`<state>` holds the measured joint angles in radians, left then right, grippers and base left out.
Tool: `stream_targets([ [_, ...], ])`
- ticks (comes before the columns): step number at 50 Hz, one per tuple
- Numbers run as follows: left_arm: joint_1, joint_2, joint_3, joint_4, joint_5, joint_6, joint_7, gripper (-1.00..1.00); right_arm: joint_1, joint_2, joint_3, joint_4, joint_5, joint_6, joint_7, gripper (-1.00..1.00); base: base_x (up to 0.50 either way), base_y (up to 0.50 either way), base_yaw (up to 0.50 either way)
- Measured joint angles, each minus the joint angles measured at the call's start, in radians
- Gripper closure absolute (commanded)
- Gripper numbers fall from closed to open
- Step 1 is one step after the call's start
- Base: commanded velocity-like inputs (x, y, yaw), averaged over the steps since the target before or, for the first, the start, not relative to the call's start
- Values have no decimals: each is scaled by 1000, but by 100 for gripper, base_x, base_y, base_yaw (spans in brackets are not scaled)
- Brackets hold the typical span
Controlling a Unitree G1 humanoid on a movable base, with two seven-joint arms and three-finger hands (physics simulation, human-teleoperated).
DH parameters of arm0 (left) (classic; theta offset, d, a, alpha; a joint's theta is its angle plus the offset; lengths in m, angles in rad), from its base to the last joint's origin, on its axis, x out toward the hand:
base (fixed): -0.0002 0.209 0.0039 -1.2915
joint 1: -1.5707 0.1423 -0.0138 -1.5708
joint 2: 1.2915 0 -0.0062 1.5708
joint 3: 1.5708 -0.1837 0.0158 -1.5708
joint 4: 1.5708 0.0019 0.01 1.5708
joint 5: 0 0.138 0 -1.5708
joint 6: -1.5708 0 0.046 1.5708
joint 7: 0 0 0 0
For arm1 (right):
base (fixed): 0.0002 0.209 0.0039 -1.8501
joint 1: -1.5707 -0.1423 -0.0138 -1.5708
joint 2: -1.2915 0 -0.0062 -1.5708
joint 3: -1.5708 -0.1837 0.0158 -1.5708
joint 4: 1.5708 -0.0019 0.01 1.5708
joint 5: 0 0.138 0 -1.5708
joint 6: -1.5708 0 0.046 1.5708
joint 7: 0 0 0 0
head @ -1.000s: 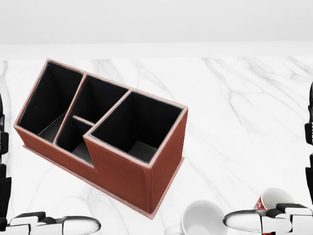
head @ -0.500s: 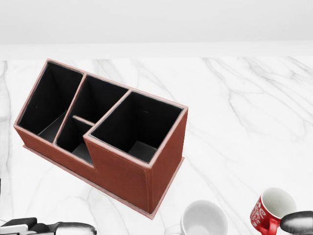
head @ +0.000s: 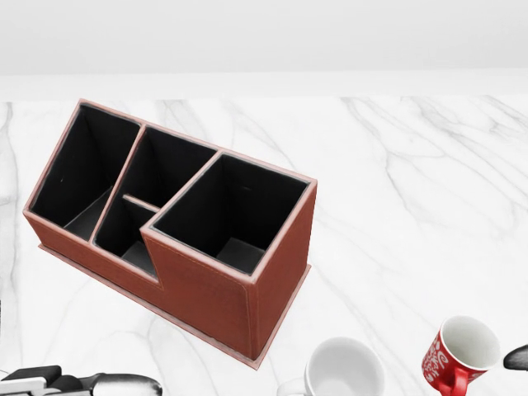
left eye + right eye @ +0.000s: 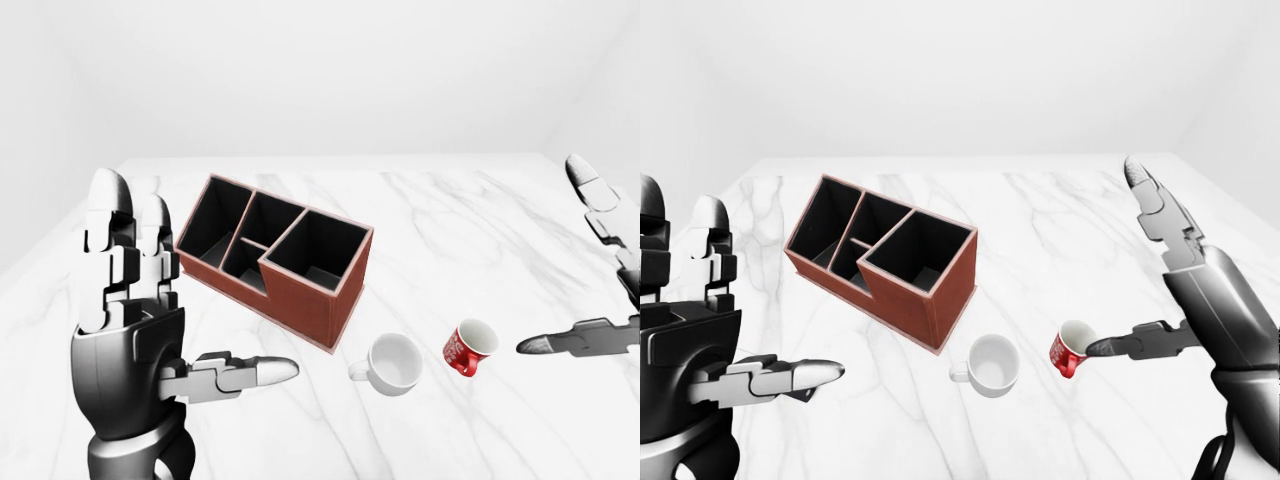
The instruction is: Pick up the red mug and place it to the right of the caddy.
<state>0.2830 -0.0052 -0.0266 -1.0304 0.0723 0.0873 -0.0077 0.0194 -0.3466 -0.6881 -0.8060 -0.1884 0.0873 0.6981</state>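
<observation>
Two hands are spread open and empty, so the release is done: the right hand is drawing away from the red mug near the tabletop's near edge, beside the white mug, to the right of the caddy.

The left hand has a glossy dark grey, rounded palm housing and a ribbed dark wrist. Its fingers are built of blocky white and black segments ending in smooth silver-grey rounded tips. The right hand shows the same dark grey shell, with tapered, segmented grey fingers.
</observation>
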Motion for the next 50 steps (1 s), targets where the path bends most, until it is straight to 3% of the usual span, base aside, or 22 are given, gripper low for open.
stream_targets([
  [27,2,0,-3,-1,2,0,3,-100,68,2,-59,230,-131,0,0,-100,0,0,0],
  [47,3,0,-1,-7,1,0,0,-100,80,-13,-16,453,-208,0,-17,-100,0,0,0],
  [50,2,0,-1,-4,1,0,-1,-100,80,-17,-3,491,-224,-15,-36,-100,0,0,0],
])
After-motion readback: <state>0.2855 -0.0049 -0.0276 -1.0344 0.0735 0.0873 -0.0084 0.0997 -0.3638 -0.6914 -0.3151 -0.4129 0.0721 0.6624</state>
